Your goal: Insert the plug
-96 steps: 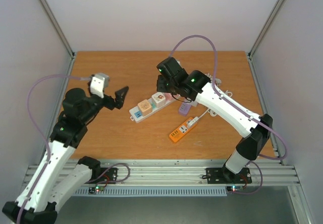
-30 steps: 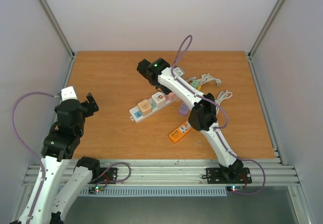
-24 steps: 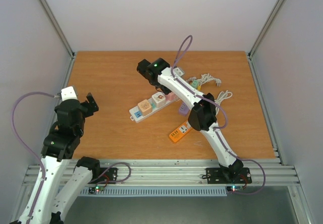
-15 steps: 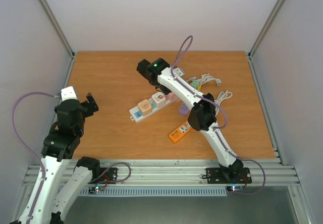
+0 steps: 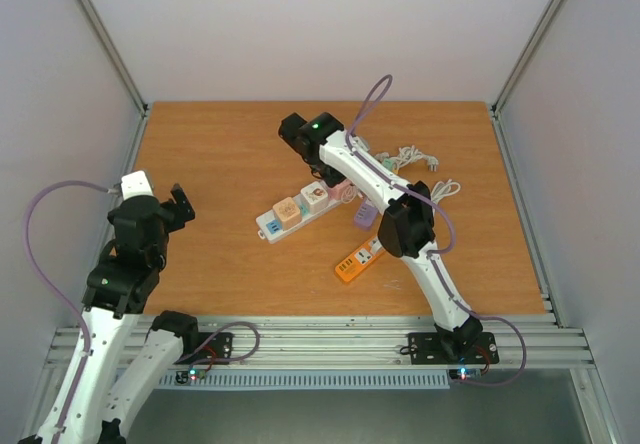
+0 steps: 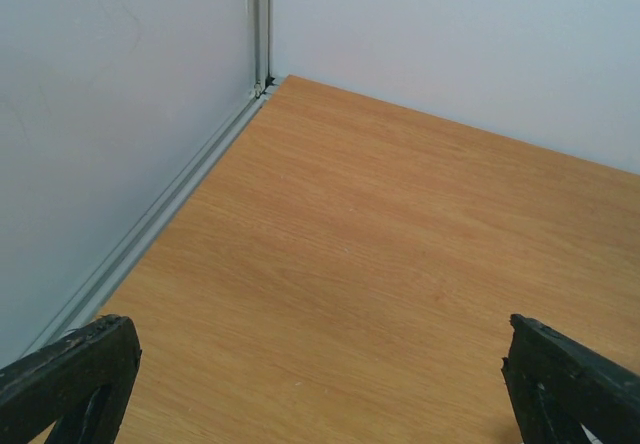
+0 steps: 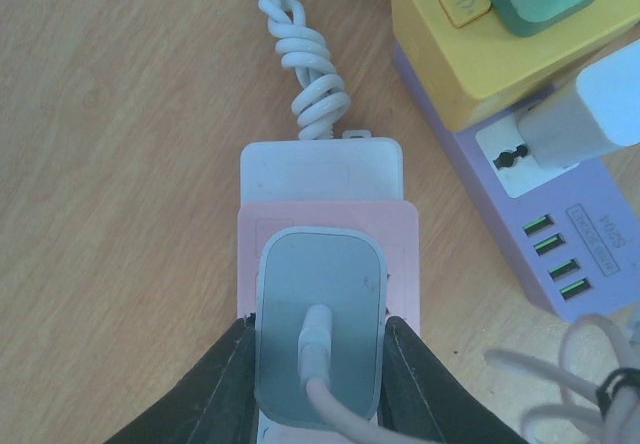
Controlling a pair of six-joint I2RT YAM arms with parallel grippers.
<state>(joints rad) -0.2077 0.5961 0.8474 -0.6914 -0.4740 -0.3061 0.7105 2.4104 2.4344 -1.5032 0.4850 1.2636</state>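
Observation:
In the right wrist view a grey plug (image 7: 320, 314) with a white cord sits on the pink socket (image 7: 300, 216) at the end of the white power strip (image 7: 320, 169). My right gripper (image 7: 318, 332) is shut on the plug, one black finger against each side. In the top view the right gripper (image 5: 327, 169) is over the far end of the multi-coloured power strip (image 5: 293, 212). My left gripper (image 5: 180, 205) is open and empty at the left side of the table; in its wrist view (image 6: 320, 384) only bare wood lies between the fingers.
A purple strip (image 7: 545, 224) with a white plug (image 7: 590, 109) and a yellow cube (image 7: 480, 49) lie right of the socket. An orange strip (image 5: 360, 259) lies nearer me. White cords (image 5: 415, 161) are bundled at the back right. The strip's coiled cord (image 7: 310, 74) runs away from it.
The left arm has pulled back to the left side and now holds still. The right arm has reached over the strip's far end and shifted slightly right in the last half second.

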